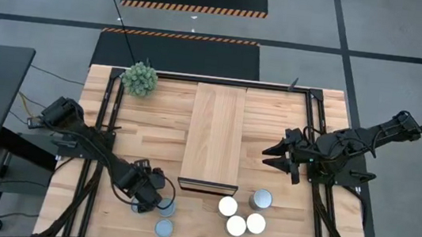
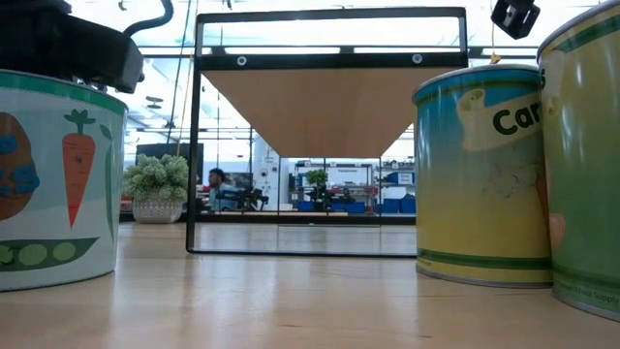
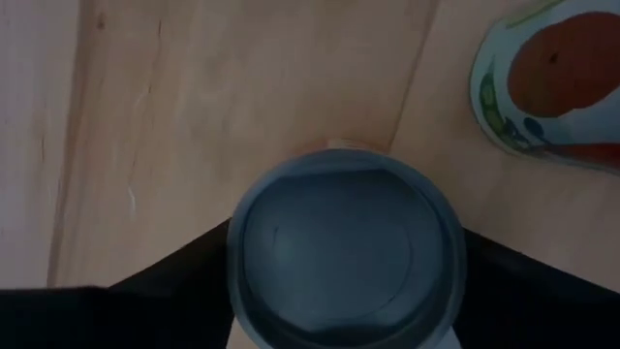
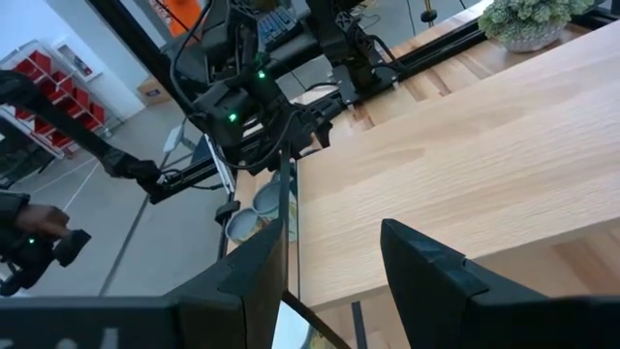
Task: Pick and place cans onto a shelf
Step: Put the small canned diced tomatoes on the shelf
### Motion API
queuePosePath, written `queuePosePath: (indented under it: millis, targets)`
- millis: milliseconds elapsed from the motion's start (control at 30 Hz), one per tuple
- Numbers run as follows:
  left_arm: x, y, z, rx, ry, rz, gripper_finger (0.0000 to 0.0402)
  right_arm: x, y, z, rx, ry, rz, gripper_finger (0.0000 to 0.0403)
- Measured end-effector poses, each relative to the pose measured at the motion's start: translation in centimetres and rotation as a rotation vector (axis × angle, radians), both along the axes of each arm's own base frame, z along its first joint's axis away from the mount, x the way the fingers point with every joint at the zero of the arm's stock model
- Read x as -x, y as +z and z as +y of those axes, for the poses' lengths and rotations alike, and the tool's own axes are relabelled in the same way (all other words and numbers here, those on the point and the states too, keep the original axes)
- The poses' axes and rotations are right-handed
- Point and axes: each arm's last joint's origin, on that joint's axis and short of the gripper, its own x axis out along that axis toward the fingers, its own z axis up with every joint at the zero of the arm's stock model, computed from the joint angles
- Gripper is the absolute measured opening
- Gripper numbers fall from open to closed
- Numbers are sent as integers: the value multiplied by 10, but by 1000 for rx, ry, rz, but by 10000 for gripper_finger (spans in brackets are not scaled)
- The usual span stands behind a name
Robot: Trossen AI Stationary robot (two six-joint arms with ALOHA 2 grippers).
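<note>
Blue-grey-topped can (image 3: 344, 257) sits between left claw (image 1: 155, 201) fingers (grip unclear), arm reaching down.

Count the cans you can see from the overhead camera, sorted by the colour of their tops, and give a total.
White-topped cans: 3
Blue-grey-topped cans: 4
Total: 7 cans seen

A can (image 3: 344, 257) with a blue-grey round top sits between the left gripper's (image 3: 344, 310) dark jaws on the pale wooden tabletop (image 3: 223, 107). A second can (image 3: 557, 82), printed with a red vegetable picture, stands nearby.
</note>
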Motion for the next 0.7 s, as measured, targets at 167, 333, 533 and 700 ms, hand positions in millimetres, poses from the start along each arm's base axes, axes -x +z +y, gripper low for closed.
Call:
queuePosePath:
  millis: [167,333,533,700]
  targets:
    - [7,17,15,7,22,31,286,0,0,0,-4,-1,0,179]
    - [14,47,48,36,84,13,287,0,0,0,-6,-2,0,179]
    - [21,78,104,111,245,-28,289,-1,0,-2,-19,-11,4,179]
    - [10,112,143,71,266,-108,290,-3,-1,-9,-16,-11,18,179]
